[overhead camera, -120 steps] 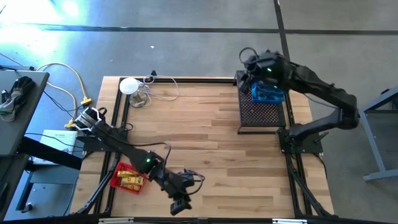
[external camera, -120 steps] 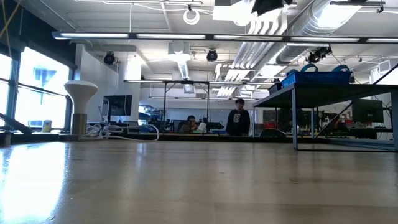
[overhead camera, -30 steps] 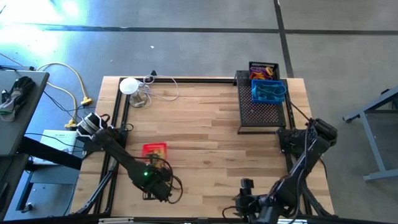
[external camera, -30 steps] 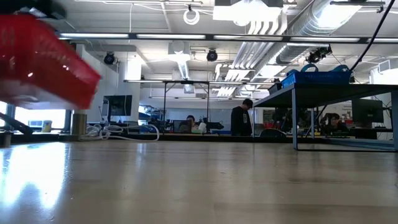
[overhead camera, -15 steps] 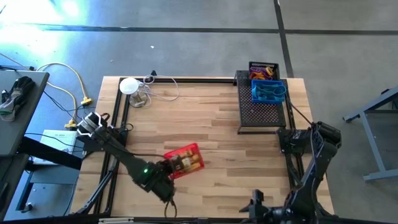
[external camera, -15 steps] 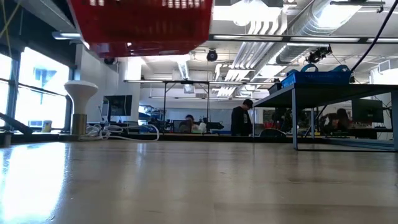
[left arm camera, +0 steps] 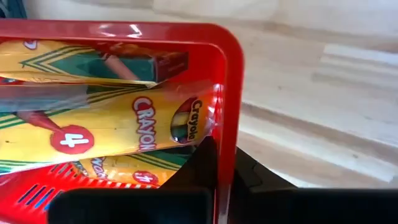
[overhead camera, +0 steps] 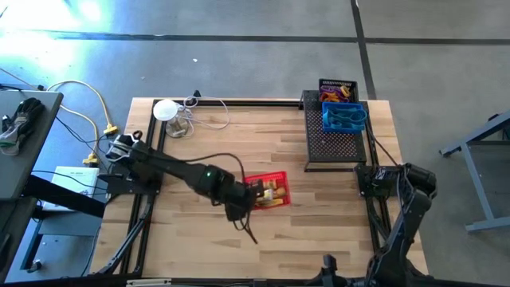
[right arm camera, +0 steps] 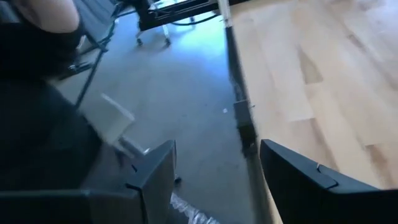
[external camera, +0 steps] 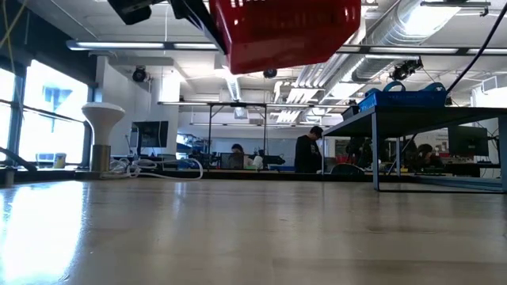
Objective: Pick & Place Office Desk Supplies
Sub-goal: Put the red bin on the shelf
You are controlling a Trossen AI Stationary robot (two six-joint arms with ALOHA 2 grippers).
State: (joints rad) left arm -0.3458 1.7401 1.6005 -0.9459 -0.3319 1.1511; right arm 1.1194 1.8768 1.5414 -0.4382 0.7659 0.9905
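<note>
Midway through—the left gripper, clamped on the rim of the red basket of crayon boxes, holds it mid-frame above the table, while the blue basket sits on the tray upper right—the right gripper is parked open.

Yellow crayon box in the red basket: "CRAYONS" printed widthwise and brand "CRAYOLA" on an oval logo; numeral "4" in a red circle.

I see window glare on the floor at ten o'clock overhead; my right wrist view is motion-blurred; the tabletop reflects daylight.
</note>
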